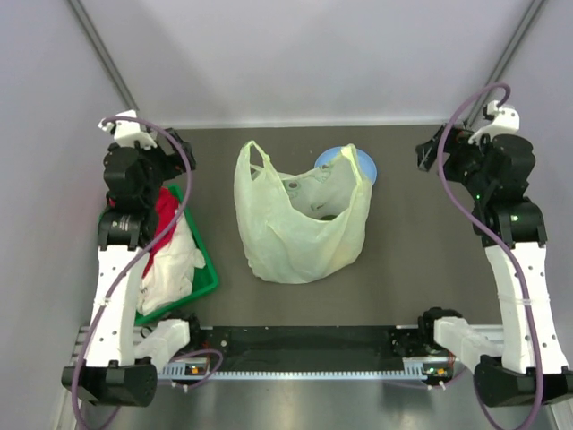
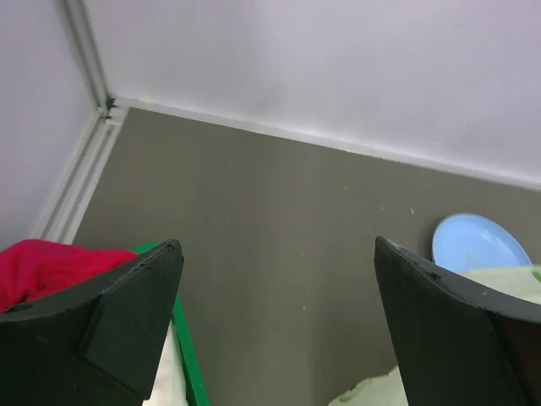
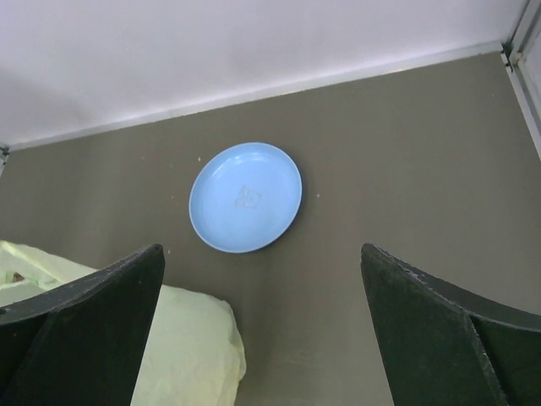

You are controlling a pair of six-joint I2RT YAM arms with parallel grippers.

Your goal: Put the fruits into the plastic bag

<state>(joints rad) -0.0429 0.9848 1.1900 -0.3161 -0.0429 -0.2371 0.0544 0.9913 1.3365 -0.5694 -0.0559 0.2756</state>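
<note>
- The plastic bag (image 1: 300, 228) stands open in the middle of the table (image 1: 421, 260), its two loop handles pointing up.
- Two small dark shapes (image 1: 329, 215) show dimly through its thin wall; whether they are fruits cannot be told.
- A round blue plate (image 3: 245, 196) sits bare just behind the bag on its right side, and the right wrist view shows a gap between them.
- The left gripper (image 2: 276, 245) hangs above the far left of the table with its fingers spread wide and nothing between them.
- The right gripper (image 3: 262, 249) hangs at the far right, fingers likewise wide apart and holding nothing.
- A green tray (image 1: 208, 269) left of the bag holds a red cloth (image 1: 166, 215) and white cloths (image 1: 170, 269).
</note>
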